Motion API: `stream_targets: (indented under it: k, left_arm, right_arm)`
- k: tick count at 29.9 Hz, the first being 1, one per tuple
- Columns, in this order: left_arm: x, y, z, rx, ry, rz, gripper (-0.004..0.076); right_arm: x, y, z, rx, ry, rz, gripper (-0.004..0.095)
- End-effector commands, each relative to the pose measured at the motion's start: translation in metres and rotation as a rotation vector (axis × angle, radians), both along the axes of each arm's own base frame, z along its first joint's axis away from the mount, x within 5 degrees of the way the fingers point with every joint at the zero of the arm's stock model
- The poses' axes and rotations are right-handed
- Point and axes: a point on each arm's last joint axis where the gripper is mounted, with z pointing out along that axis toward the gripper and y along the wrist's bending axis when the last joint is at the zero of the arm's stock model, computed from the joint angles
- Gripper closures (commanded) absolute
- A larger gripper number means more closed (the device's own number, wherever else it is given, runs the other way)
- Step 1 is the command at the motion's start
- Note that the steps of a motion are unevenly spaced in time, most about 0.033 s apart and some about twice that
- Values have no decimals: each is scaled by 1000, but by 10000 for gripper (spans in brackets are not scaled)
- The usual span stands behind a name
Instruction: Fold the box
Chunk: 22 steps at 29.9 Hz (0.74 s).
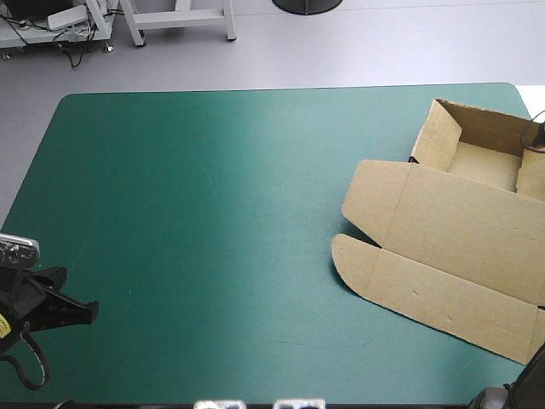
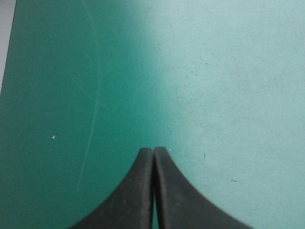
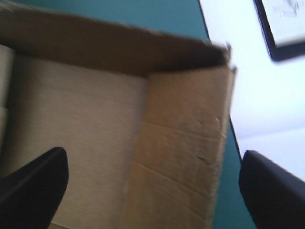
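I have the brown box [image 1: 451,230] at the far right of the teal-green surface [image 1: 213,196], tray walls raised and lid lying flat toward the near edge. My right claw [image 3: 152,157] hangs wide open over a side wall. My left claw [image 2: 153,151] is closed on nothing, near left. I judge this is wall-tucking; next, that panel needs pinching and pressing inward.
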Motion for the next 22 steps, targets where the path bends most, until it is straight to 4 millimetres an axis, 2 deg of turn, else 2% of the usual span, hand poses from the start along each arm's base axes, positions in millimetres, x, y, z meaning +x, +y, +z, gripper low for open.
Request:
stream_targets:
  k: [1,4,6,9,11,16,19,22]
  left_arm:
    - [-2,2,3,-25,23,41,734]
    - [-2,2,3,-24,22,42,734]
    - [-2,2,3,-23,21,43,734]
    - [-2,2,3,-23,21,43,734]
    - [-2,2,3,-23,21,43,734]
    - [-2,2,3,-26,23,41,734]
    - [-2,2,3,-24,22,42,734]
    - [-2,2,3,-26,23,41,734]
  right_arm:
    - [-34,32,104,-71,-287,61,63]
    - [-62,57,154,-120,-406,109,180]
    - [-83,75,185,-143,-494,137,322]
    - [-109,105,218,-113,-640,229,681]
    - [-121,124,234,-80,-729,315,923]
    - [-138,175,252,-73,-789,454,908]
    - [-141,206,249,-109,-733,507,914]
    - [-139,231,232,-139,-624,537,926]
